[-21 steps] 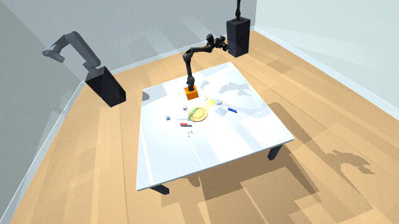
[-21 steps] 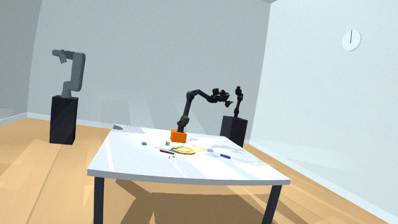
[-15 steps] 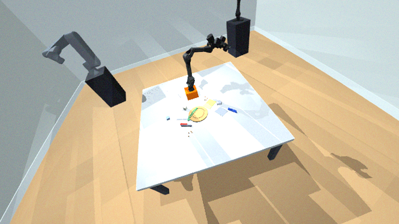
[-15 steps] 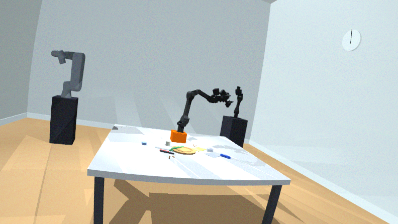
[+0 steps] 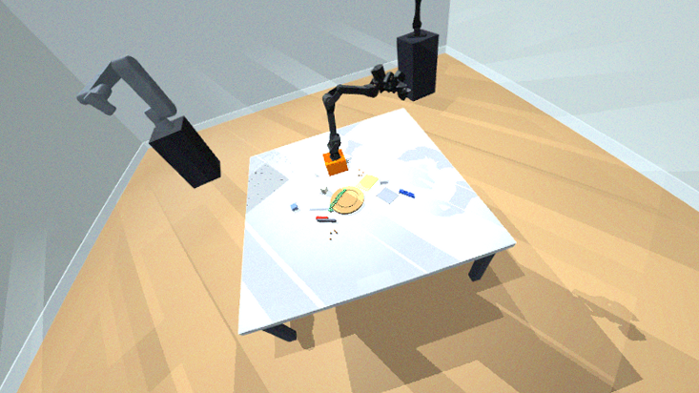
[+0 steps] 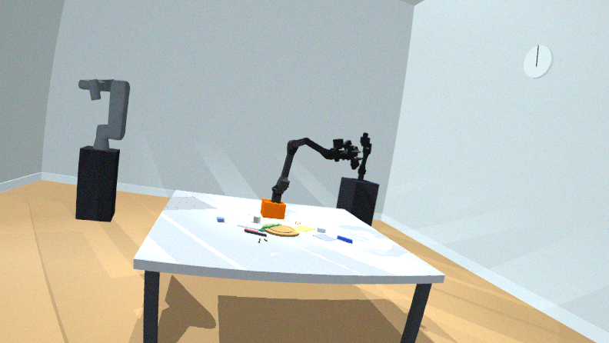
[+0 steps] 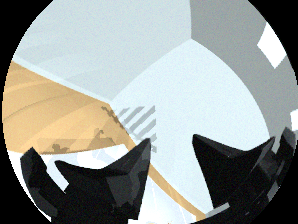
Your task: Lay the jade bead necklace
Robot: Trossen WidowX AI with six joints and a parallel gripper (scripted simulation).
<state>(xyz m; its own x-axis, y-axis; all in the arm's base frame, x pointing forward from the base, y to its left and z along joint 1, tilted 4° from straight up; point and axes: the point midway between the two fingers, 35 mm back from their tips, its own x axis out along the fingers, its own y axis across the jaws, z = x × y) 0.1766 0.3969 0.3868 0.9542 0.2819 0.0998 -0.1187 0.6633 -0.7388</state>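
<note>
The jade bead necklace [image 5: 336,200] [image 6: 270,227] shows as a narrow, nearly straight green strand. It lies across the left part of the round bead board [image 5: 359,202] [image 6: 293,233], with one end at or over the left rim. It does not follow the round groove. Whether it is doubled is too small to tell. My gripper [image 5: 407,88] [image 6: 359,156] [image 7: 171,138] is partly open, with nothing between its fingers in the wrist view. It hangs high up, far to the right of the board, and faces the walls. Neither necklace nor board shows clearly in the wrist view.
A red and black pen-like thing [image 5: 325,219] [image 6: 254,231] lies front left of the board. A yellow pad [image 5: 369,181] [image 6: 305,228], a pale square [image 5: 387,195] [image 6: 324,237] and a blue pen-like thing [image 5: 407,193] [image 6: 344,239] lie right of it. A small cube [image 5: 323,190] [image 6: 257,219] stands behind left.
</note>
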